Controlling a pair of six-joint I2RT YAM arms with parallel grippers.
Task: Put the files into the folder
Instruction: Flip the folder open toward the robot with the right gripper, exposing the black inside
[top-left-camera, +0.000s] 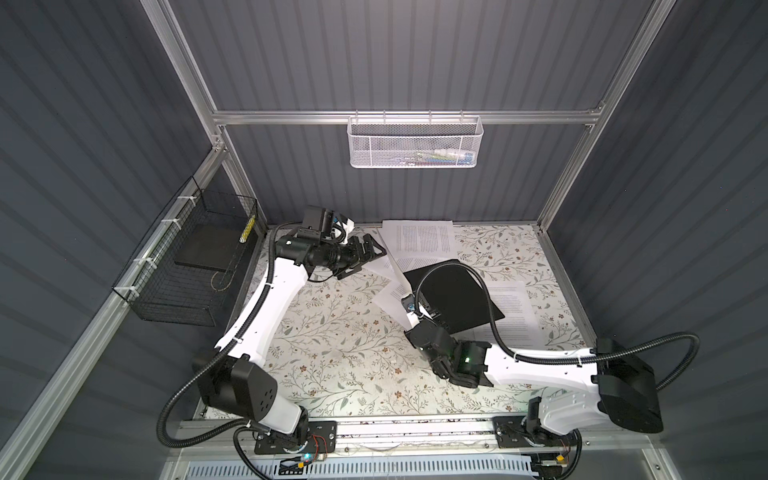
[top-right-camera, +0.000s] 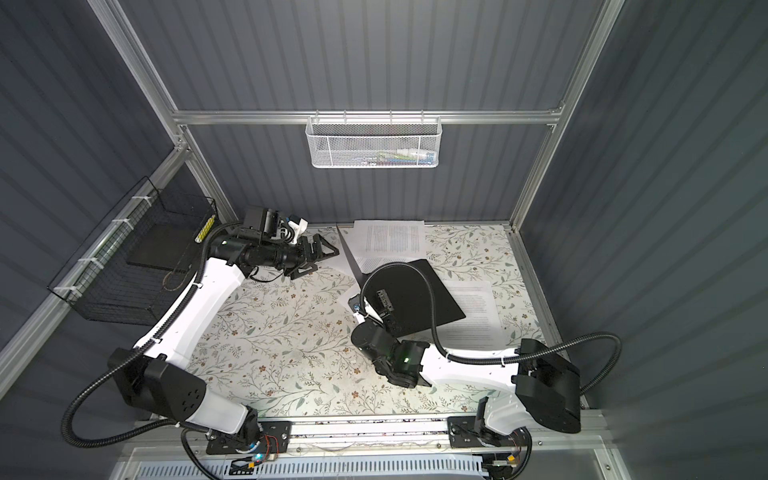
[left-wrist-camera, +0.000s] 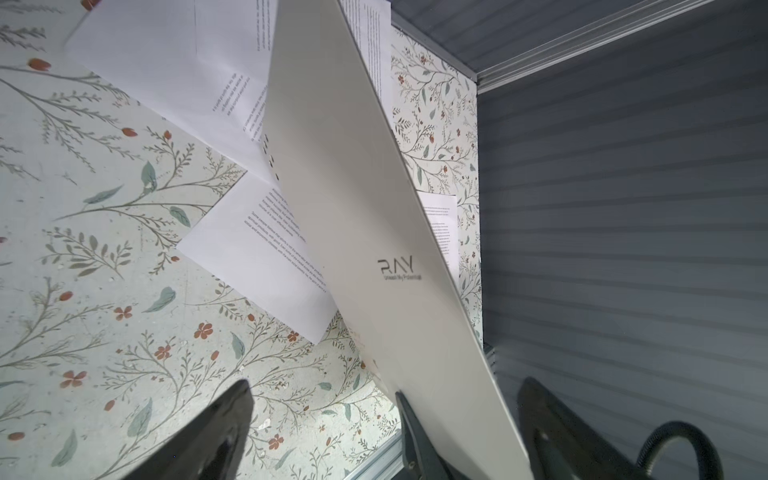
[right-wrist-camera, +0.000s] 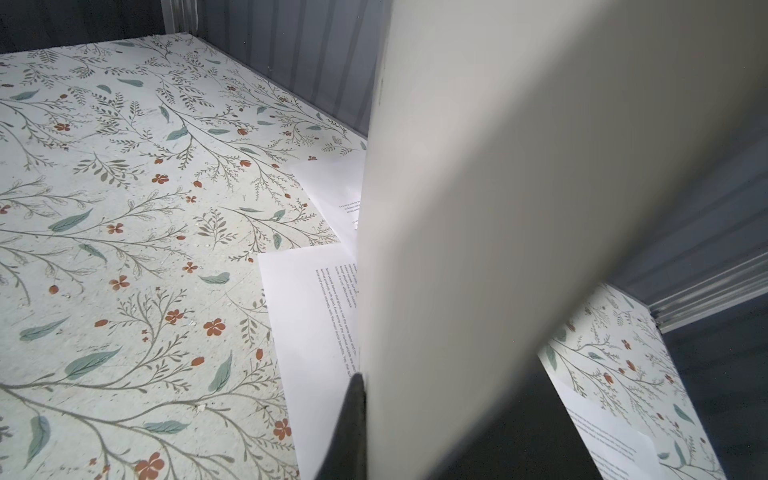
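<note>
The folder lies open at the back of the table, its black inside (top-left-camera: 453, 297) flat on the floral mat. Its pale cover (left-wrist-camera: 374, 232), marked "RAY", stands raised on edge. My right gripper (top-left-camera: 415, 305) is shut on the near edge of that cover (right-wrist-camera: 498, 208), with one dark finger (right-wrist-camera: 353, 415) showing against it. My left gripper (top-left-camera: 374, 253) is open, and the cover's far corner is not yet between its jaws (left-wrist-camera: 386, 382). The files, white printed sheets (top-left-camera: 515, 316), lie loose around and partly under the folder (top-left-camera: 419, 241) (left-wrist-camera: 257, 257) (right-wrist-camera: 311, 332).
A black wire basket (top-left-camera: 187, 266) on the left wall holds a plain dark slab (top-left-camera: 208, 249). A white mesh basket (top-left-camera: 415, 143) hangs on the back wall. Aluminium frame posts (top-left-camera: 548, 224) and grey walls close in the back and sides of the floral table (top-left-camera: 332, 340).
</note>
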